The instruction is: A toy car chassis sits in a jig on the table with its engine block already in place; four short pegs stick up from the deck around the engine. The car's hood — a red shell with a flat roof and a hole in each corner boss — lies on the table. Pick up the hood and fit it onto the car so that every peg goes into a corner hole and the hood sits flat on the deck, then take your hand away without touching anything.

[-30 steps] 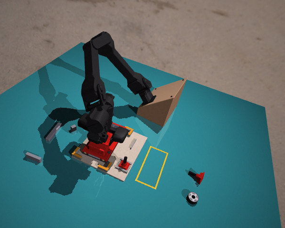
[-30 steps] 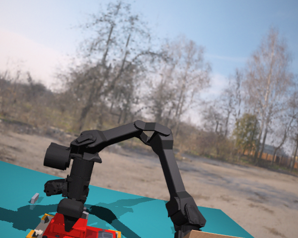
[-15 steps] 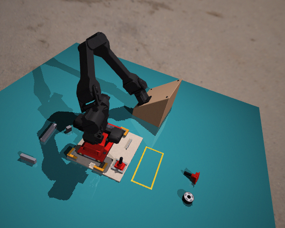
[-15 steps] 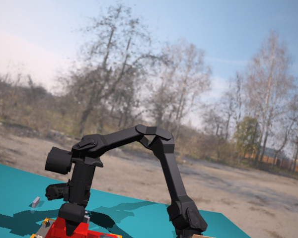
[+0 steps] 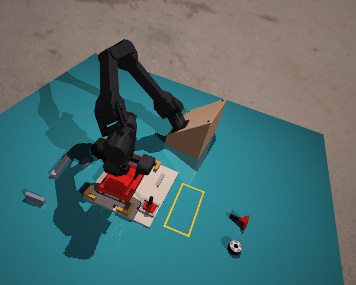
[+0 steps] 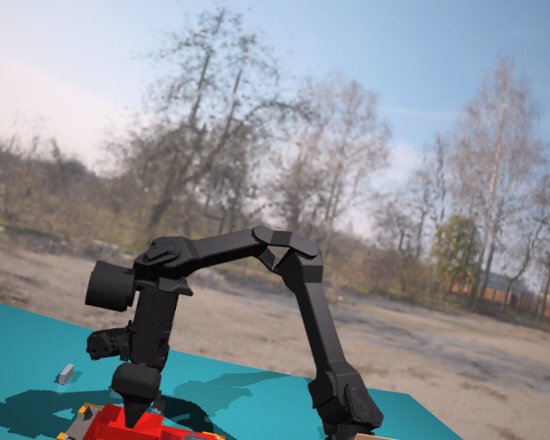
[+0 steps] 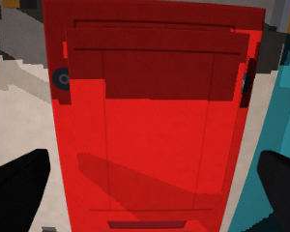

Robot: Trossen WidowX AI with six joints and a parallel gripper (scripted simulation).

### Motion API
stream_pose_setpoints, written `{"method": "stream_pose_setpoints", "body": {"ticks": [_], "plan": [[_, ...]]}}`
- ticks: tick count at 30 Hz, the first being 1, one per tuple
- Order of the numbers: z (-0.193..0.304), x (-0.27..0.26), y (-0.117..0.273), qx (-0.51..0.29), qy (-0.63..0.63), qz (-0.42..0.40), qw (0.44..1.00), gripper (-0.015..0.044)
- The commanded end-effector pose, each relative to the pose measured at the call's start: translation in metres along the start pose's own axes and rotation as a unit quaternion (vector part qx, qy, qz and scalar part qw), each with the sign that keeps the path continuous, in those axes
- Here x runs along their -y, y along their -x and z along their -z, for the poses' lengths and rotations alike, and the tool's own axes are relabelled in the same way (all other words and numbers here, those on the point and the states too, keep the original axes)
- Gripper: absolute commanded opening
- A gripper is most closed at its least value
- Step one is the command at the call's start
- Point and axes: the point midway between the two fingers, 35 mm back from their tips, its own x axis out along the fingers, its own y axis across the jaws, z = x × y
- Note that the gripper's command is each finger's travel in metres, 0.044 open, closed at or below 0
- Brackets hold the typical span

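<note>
Shows a teal table (image 5: 264,171) (image 6: 28,326) (image 7: 280,126) in the open air, with brown, gritty ground (image 5: 264,61) (image 6: 432,341) beyond its edges. Rises behind into mostly bare trees (image 6: 346,156) and a blue sky (image 6: 408,38), paler at one side. Puts the arm (image 5: 146,79) (image 6: 308,307) beside a tan wedge (image 5: 196,122) (image 6: 372,436), and casts broad dark shadows over the teal.

Has the hood (image 5: 124,184) (image 6: 149,421) (image 7: 150,135) on the car (image 5: 123,196) (image 6: 185,433) (image 7: 58,48), within orange corner brackets on a pale board (image 5: 167,171) (image 6: 78,426) (image 7: 19,116). Cannot tell whether flat, or with every peg through its hole. Holds nothing in the gripper (image 5: 129,175) (image 6: 132,423) (image 7: 154,155), with fingers wide apart over the hood, one to each side in the wrist view.

Includes, on the board, a red part (image 5: 149,206) with an upright black stem. Bears on the teal a yellow outline (image 5: 173,205) beside the board, and farther off a tipped red piece (image 5: 244,221) near a wheel (image 5: 231,247). Scatters grey bars (image 5: 34,198) (image 6: 66,374) across the opposite side.
</note>
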Motion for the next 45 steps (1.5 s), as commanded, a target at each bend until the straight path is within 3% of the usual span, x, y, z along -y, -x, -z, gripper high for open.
{"method": "stream_pose_setpoints", "body": {"ticks": [1, 5, 45], "plan": [[-0.004, -0.002, 0.033, 0.005, -0.002, -0.003, 1.000, 0.0440], [-0.002, -0.001, 0.050, 0.003, -0.002, -0.002, 1.000, 0.0440], [-0.002, -0.001, 0.050, 0.003, -0.002, -0.002, 1.000, 0.0440]]}}
